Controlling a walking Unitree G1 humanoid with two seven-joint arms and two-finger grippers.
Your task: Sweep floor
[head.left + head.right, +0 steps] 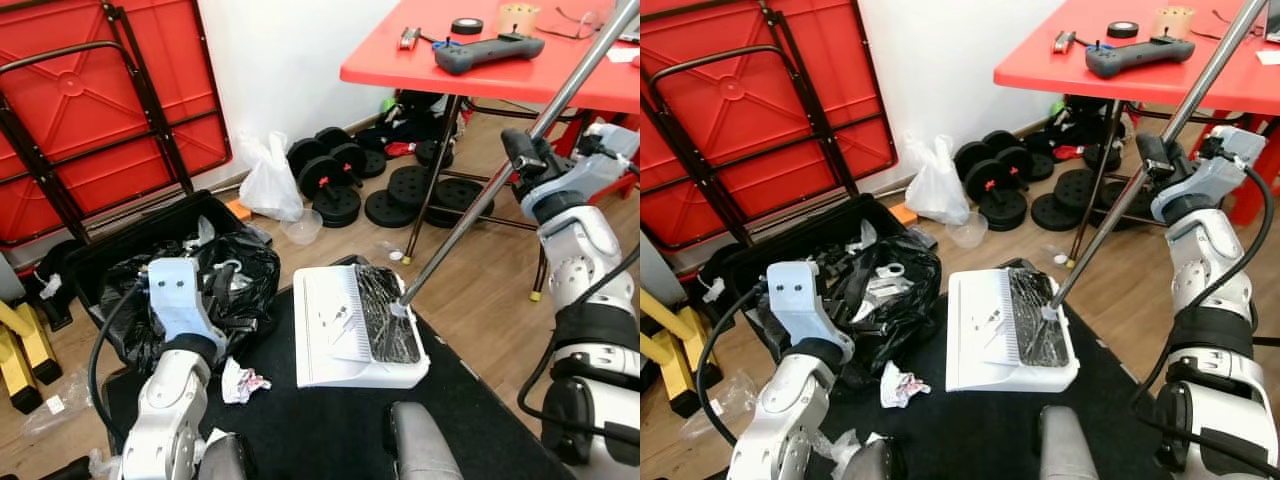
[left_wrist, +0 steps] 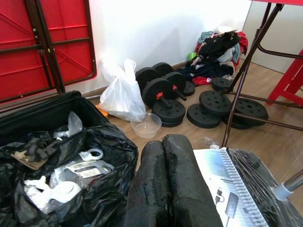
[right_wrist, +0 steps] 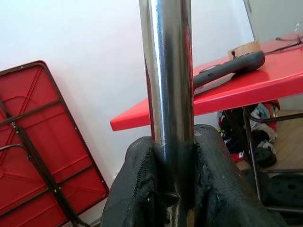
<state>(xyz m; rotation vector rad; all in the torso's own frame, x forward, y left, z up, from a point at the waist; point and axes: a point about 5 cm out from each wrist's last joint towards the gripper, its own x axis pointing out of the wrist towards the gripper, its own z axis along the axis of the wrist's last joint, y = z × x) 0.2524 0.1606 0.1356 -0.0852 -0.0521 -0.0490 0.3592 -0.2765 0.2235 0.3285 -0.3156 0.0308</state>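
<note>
The left end effector [image 2: 170, 184], padded fingers pressed together and empty, hangs beside the black bin bag [image 1: 215, 285]. A crumpled paper scrap [image 1: 240, 381] lies on the black mat [image 1: 330, 430], just left of the white plastic dustpan [image 1: 345, 330]. The right end effector [image 3: 173, 189] is clamped on the polished metal handle [image 1: 500, 175], whose long axis slopes down-left into the dustpan. The right arm is therefore nearer.

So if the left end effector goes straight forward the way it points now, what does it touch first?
Probably the clear bowl on the floor, just beyond the left end effector fingertips, with dumbbells behind it. Depth is unclear; it might pass over the bowl.
</note>
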